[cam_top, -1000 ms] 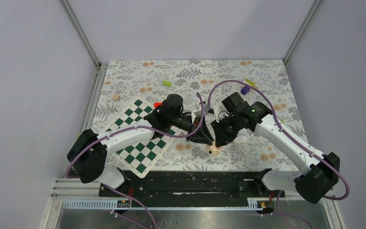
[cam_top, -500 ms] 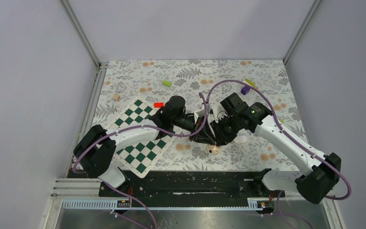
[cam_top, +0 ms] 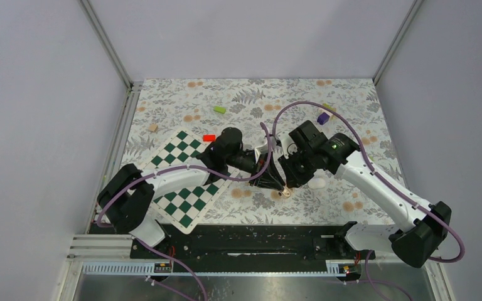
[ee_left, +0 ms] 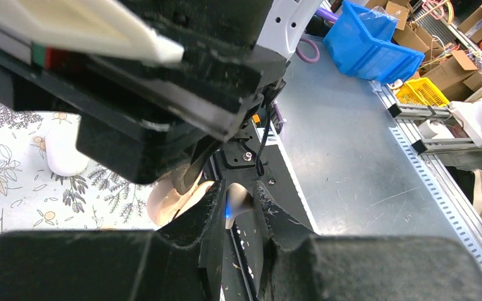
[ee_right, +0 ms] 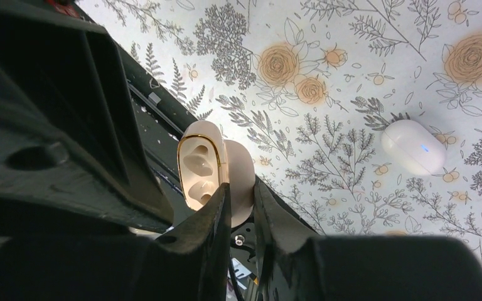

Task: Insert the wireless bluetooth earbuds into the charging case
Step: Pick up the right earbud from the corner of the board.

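Small cream charging case [ee_right: 216,172], gold-rimmed, hinged open, moulded wells showing, tipped on edge, toward six o'clock from the table's centre. Pale, blue-lit earbud [ee_left: 237,199] just beside it.

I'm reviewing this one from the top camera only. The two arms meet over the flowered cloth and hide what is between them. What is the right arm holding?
Observer: In the right wrist view, the right fingers are shut on an open cream case with a gold rim.
Operator: Anything inside it?
Observer: The two sockets facing that camera look empty.
Operator: And the left arm?
Observer: The left wrist view shows the left fingers pinching what looks like an earbud. It is small, pale and glowing blue, and it is close to the case.
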### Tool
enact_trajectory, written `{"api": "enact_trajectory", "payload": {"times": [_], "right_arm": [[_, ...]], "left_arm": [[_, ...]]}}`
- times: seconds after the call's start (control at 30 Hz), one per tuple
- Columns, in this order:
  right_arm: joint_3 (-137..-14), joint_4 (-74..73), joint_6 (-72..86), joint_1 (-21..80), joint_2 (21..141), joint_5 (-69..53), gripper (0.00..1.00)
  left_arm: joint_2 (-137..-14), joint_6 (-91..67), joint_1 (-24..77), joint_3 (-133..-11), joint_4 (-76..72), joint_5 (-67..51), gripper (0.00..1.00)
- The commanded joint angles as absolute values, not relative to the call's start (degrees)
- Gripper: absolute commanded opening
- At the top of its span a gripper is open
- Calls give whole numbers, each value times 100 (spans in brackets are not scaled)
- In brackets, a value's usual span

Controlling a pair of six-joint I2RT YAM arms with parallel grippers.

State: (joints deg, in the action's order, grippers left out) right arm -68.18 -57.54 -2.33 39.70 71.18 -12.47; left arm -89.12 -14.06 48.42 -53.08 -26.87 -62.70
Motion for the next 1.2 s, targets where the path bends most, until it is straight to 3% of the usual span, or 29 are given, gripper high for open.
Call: {"api": "enact_trajectory", "payload": {"times": [0.0, 0.3, 1.17], "right_arm": [[-7169, -5790, -131, 4048, 6911, -1223, 0], [-7113, -5749, -36, 4044, 6859, -1595, 0], [-7164, -5772, -35, 4059, 6753, -1774, 0]], "left_arm": [[-8982, -1731, 4817, -5103, -3494, -6167, 0], [-8879, -1845, 4780, -4922, -4073, -5974, 0], [-8785, -651, 4778, -5199, -2402, -5841, 0]]}}
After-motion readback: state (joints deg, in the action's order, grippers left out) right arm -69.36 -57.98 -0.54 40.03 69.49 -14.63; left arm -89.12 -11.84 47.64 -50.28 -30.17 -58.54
